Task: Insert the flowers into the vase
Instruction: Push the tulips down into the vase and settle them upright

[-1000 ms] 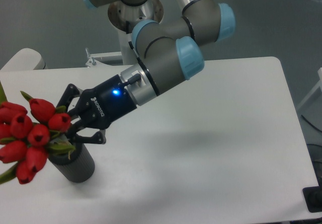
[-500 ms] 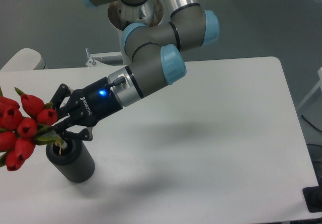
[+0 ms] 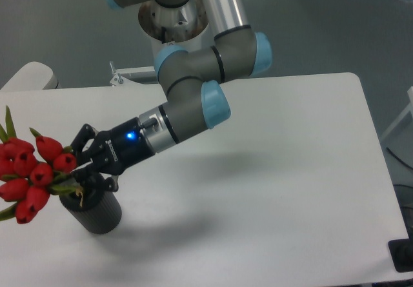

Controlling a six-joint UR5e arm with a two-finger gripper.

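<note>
A bunch of red tulip flowers [image 3: 29, 174] with green stems leans out to the left over the table's left edge. Its stems run down into the mouth of the dark ribbed vase [image 3: 97, 211], which stands upright near the front left of the white table [image 3: 271, 171]. My gripper [image 3: 79, 171] is just above the vase's rim, its black fingers shut on the stems right below the buds. The stem ends inside the vase are hidden.
The arm's base column [image 3: 173, 16] rises behind the table's far edge. A pale rounded object [image 3: 29, 75] sits off the table at the far left. The table's right edge is near x 600.
The gripper has moved down and slightly left with the flowers. The bunch has tilted more upright and its stems now sit lower in the vase mouth.
</note>
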